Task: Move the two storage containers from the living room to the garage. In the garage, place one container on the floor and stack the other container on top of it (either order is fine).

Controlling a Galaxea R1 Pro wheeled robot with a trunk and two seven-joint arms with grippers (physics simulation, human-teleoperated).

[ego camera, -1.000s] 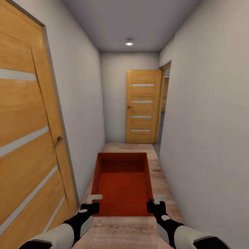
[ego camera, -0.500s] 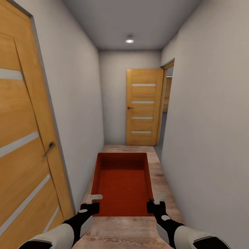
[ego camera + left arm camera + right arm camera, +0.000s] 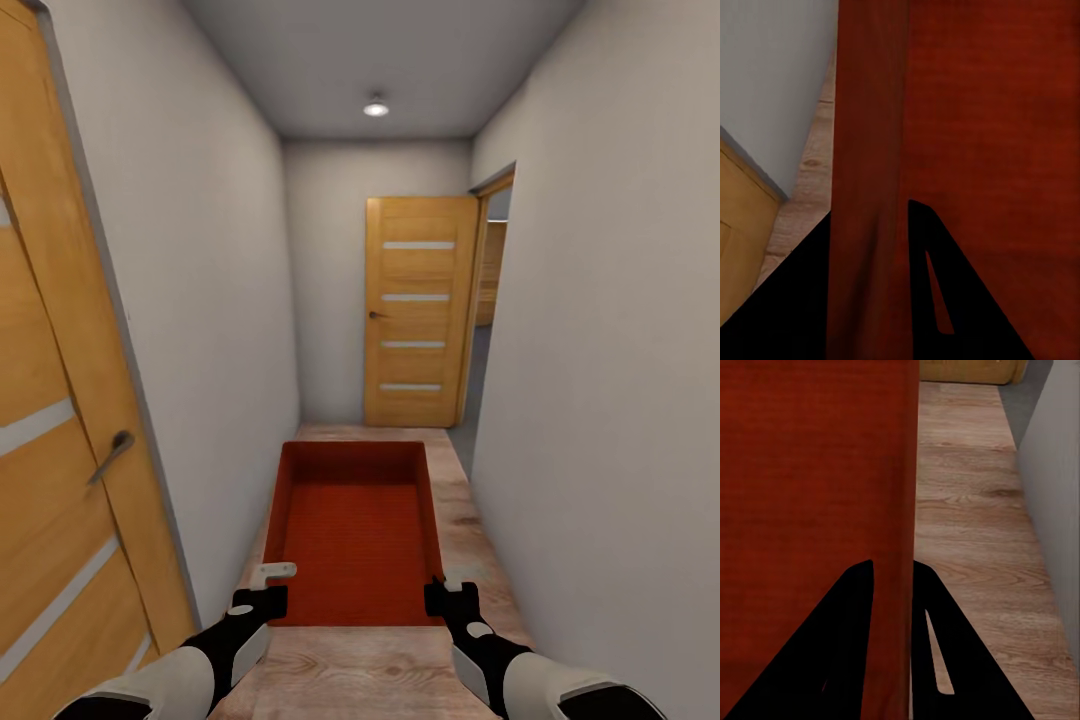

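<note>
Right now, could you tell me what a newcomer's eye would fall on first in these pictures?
The orange-red storage container stands out first, carried low in the middle of a narrow corridor, with the left gripper and right gripper each clamped on a near corner wall. Next comes the wooden door at the corridor's far end, beside an open doorway on the right. Another wooden door looms close on the left.

The camera sits further along the narrow hallway: the near wooden door with pale stripes (image 3: 50,420) slides off toward the view's left edge, its handle lower in frame, while the far wooden door (image 3: 418,312) and the round ceiling light (image 3: 376,107) look slightly nearer.
</note>
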